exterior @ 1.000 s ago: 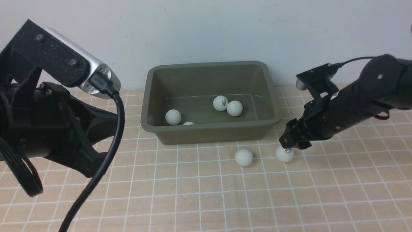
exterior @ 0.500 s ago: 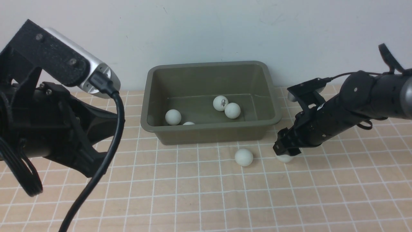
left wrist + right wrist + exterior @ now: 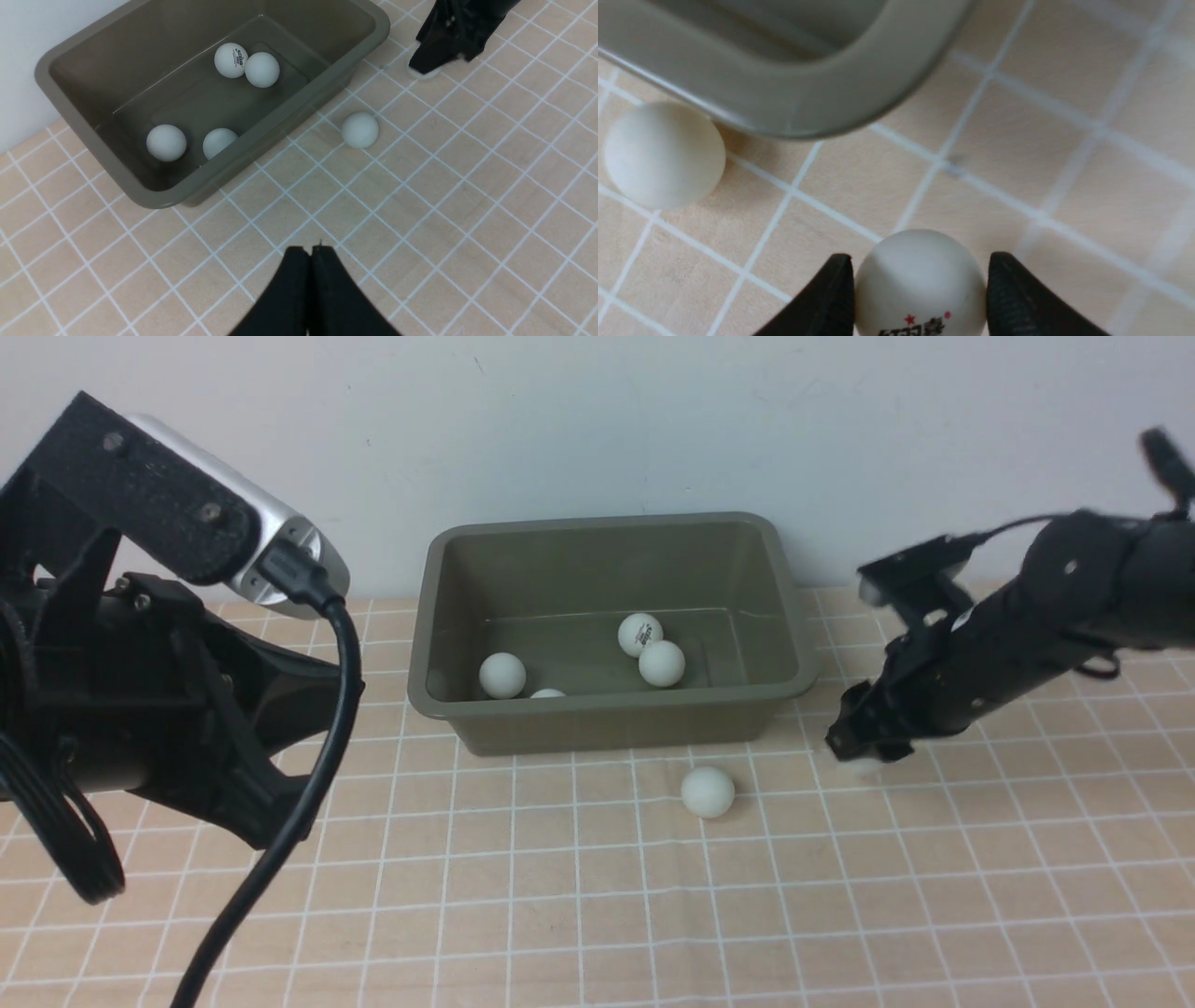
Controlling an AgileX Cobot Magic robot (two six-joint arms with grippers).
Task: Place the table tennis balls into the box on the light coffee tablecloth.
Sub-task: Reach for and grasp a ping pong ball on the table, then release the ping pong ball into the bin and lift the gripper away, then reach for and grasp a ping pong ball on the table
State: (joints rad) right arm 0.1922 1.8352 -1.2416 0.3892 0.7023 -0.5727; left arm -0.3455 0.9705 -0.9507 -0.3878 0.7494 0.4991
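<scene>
The olive-green box (image 3: 425, 616) stands on the light coffee tablecloth (image 3: 653, 915) near the wall, with several white table tennis balls in it, among them a logo ball (image 3: 639, 634) and a plain one (image 3: 661, 663). One loose ball (image 3: 707, 791) lies on the cloth in front of the box. My right gripper (image 3: 864, 749) is to the right of it, shut on another ball (image 3: 920, 280) with red and black print, both fingers touching its sides. My left gripper (image 3: 310, 249) hovers shut and empty over the cloth, nearer than the box.
The white wall runs close behind the box. My left arm (image 3: 140, 691) and its cable fill the left side of the front view. The box's rounded corner rim (image 3: 808, 107) is just ahead of my right gripper, with the loose ball (image 3: 663, 154) beside it.
My right gripper dropped over the ball right of the loose one, closed on it, then rose and shifted right. One ball inside the box rolled slightly left. The left arm stayed still.
</scene>
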